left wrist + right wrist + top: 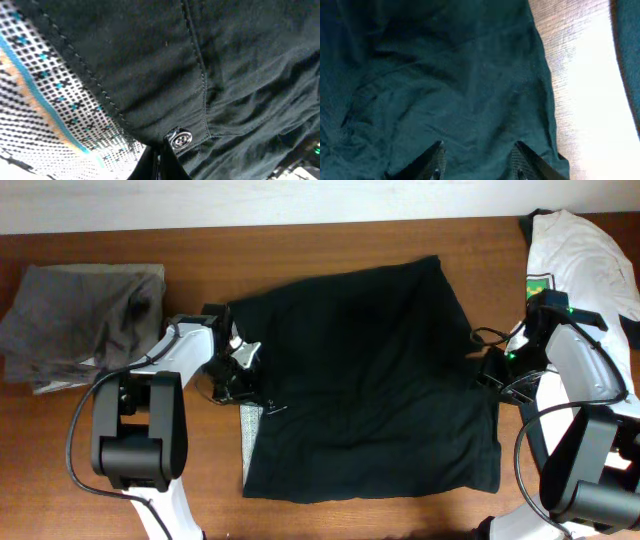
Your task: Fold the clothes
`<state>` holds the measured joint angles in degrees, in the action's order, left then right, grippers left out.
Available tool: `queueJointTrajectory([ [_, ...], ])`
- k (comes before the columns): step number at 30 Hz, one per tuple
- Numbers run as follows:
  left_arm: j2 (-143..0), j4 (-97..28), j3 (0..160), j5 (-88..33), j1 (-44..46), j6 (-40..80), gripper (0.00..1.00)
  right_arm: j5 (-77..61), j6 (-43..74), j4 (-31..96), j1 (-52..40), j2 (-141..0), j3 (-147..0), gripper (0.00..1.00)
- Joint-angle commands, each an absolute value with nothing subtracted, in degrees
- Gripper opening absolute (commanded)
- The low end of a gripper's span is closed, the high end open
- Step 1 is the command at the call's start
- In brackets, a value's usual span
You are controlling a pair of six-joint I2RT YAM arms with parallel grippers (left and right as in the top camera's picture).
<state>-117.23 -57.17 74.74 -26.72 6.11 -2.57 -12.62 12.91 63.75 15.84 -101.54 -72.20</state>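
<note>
The black shorts [365, 380] lie spread in the middle of the table, with the pale patterned inner waistband [250, 425] showing at the left edge. My left gripper [243, 360] is at that left edge. In the left wrist view its fingers [159, 167] are closed together on the waistband fabric just below a metal button [180, 140]. My right gripper [492, 370] is at the right edge of the shorts. Its fingers [479, 162] are open, with the dark cloth [445, 85] lying below them.
A crumpled grey garment [80, 320] lies at the back left. A white printed T-shirt [580, 250] lies at the back right, near my right arm. Bare wooden table [60, 440] shows around the shorts and beside them in the right wrist view [575, 75].
</note>
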Motion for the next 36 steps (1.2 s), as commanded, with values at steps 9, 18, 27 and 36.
queueJointTrajectory([
  [9,-115.61,-61.04,79.07,-26.17,2.59,-3.75,0.01,-6.79,20.84,48.45,16.16,-100.77,-51.79,0.18],
  [18,-108.68,-64.77,80.18,-0.58,2.61,-1.93,0.00,-6.90,21.98,49.54,16.16,-100.53,-52.27,0.35],
  [27,-108.77,-63.53,78.76,8.45,2.61,0.89,0.00,-9.15,15.42,59.75,16.16,-97.80,-67.18,0.59],
  [36,-108.77,-62.81,78.76,7.94,2.61,0.86,0.00,-31.31,3.44,41.45,13.17,-98.78,-56.14,0.32],
])
